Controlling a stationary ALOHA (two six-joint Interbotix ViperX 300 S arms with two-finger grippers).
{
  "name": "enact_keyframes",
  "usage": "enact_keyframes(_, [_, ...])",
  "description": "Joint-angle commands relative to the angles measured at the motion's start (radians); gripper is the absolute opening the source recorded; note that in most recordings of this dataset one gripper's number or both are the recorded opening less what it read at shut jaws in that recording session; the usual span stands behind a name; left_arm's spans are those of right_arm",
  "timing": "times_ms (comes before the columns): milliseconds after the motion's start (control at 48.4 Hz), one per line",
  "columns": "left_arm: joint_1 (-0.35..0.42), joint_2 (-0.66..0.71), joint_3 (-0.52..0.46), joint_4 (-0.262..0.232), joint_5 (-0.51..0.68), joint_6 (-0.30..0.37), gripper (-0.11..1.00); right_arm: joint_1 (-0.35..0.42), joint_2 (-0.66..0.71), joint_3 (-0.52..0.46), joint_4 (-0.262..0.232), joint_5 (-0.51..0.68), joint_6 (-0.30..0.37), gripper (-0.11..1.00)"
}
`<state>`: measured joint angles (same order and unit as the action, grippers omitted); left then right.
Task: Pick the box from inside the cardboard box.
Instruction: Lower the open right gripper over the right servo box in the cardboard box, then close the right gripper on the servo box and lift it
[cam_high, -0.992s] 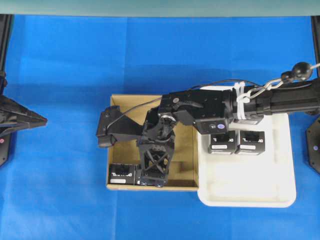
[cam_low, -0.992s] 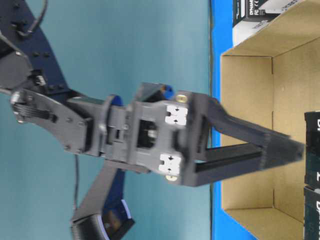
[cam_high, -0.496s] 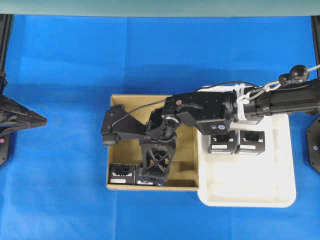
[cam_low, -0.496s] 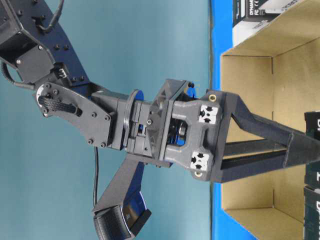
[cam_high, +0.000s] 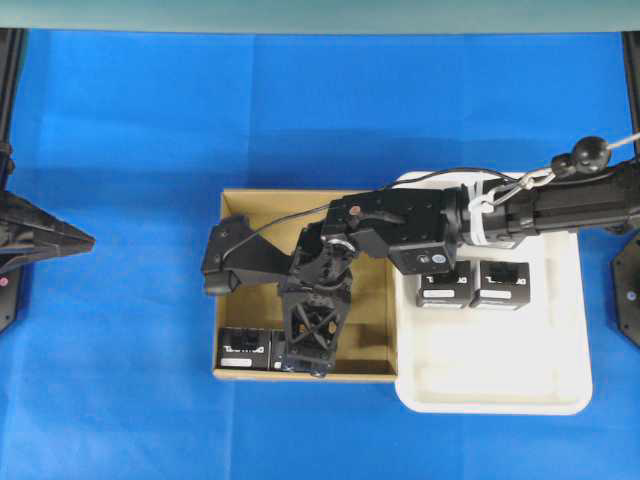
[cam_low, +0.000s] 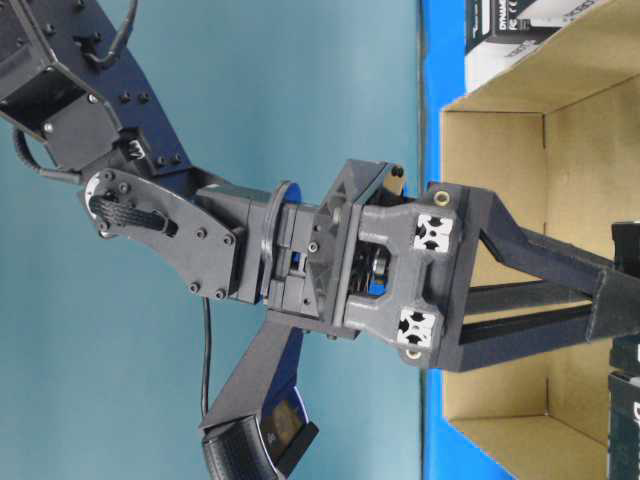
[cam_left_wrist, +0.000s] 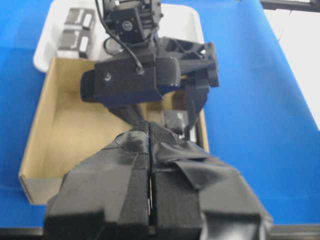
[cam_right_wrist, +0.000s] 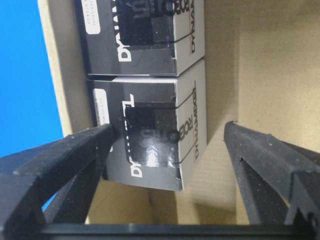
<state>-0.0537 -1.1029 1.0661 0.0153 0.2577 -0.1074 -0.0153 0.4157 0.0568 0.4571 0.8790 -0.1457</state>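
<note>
Right gripper spread wide, straddling a box against the carton wall; one finger at its edge. Second box alongside. Left gripper pressed closed, empty.

1. From overhead, my right gripper covered most of one box in the carton.
2. In the right wrist view, the picture's top edge cut off a second box.
3. The table-level view cropped my fingertips at its right edge.
4. The lettering on the tray's boxes was too small to read.
</note>
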Motion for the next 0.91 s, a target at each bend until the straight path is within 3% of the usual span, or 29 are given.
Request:
enact_keyframes(0, [-0.002,0.009,-0.025,0.002,-0.006,-0.002,-0.06,0.0,0.012,0.005,0.006,-0.009,-0.002,1.0])
enact_keyframes(889, [-0.002,0.012,-0.025,0.003,-0.006,-0.031,-0.06,-0.106,-0.011,0.051,-0.009,-0.014,-0.025,0.99])
